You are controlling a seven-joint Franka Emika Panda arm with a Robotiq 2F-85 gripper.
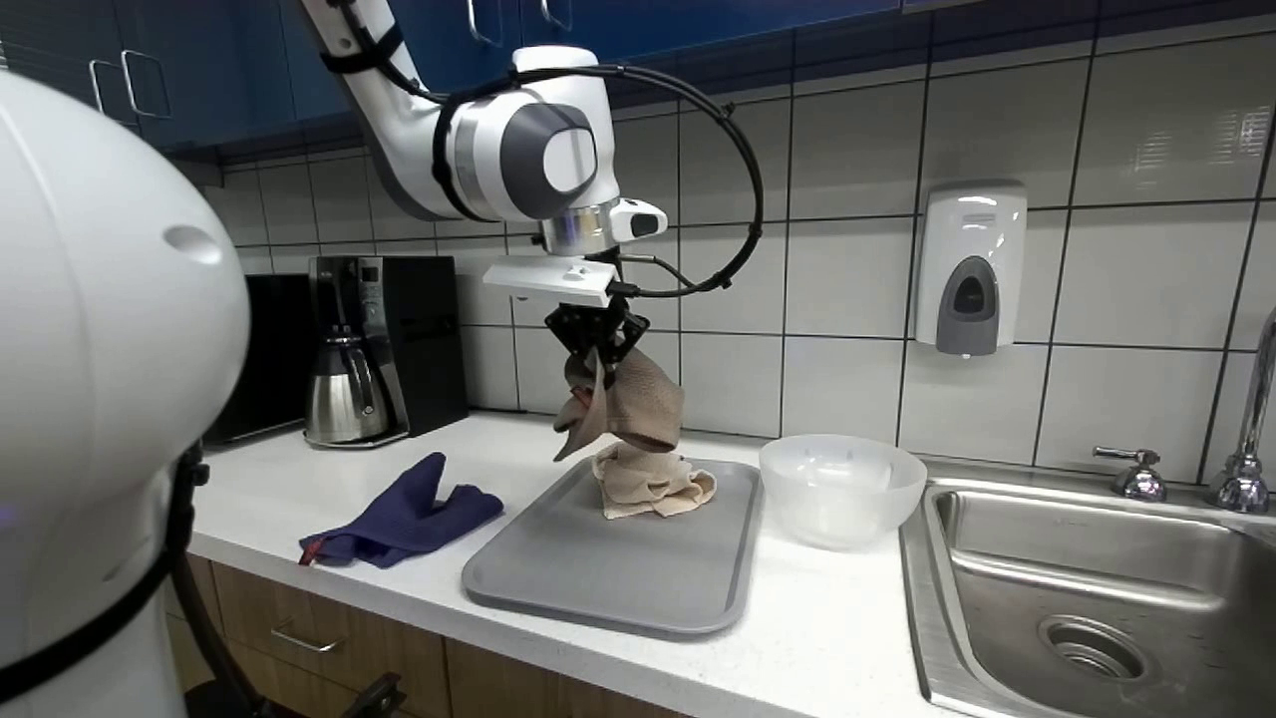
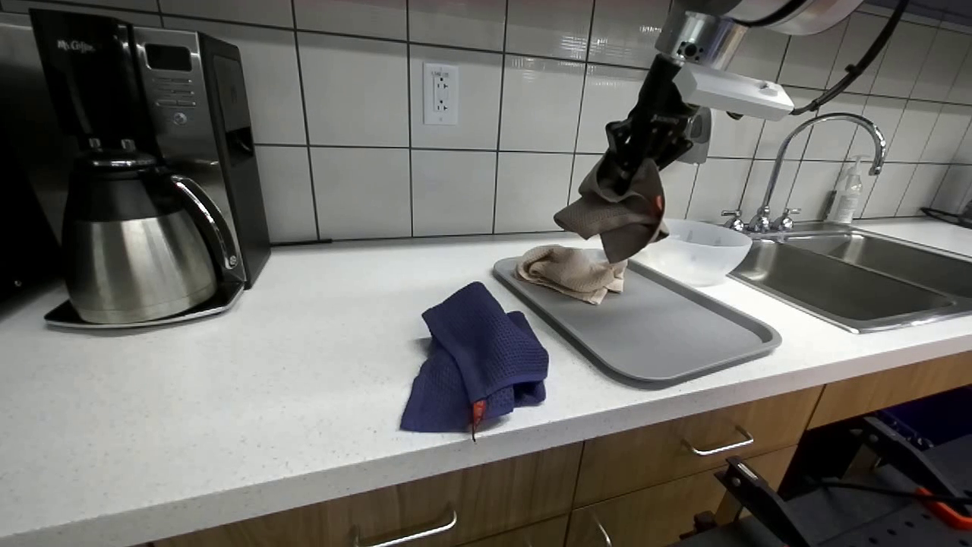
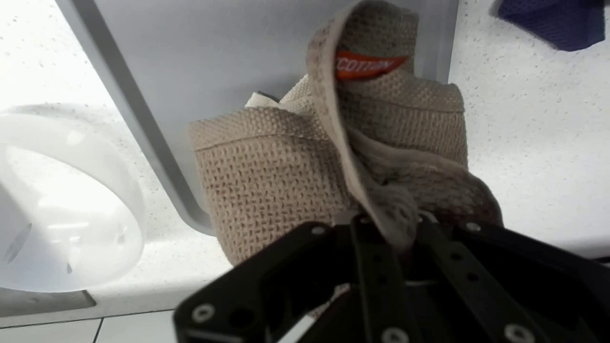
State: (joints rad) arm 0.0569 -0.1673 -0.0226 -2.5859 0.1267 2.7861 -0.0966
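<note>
Plainly, the black two-finger gripper (image 3: 393, 229) is clamped on a brown woven cotton cloth (image 1: 646, 404) with a small red tag (image 3: 364, 66). Pinched at a fold, it hangs over a grey rectangular tray (image 1: 598, 563), at the end nearer the back edge of the white speckled counter (image 2: 319, 365). A crumpled beige cloth (image 2: 568, 273) rests on that end; whether the cloths touch is unclear. A translucent white bowl (image 1: 842, 504) stands near the back edge, between tray and stainless-steel sink (image 1: 937, 598). A folded navy-blue cloth (image 2: 482, 353) lies beside the tray, close to the front edge.
</note>
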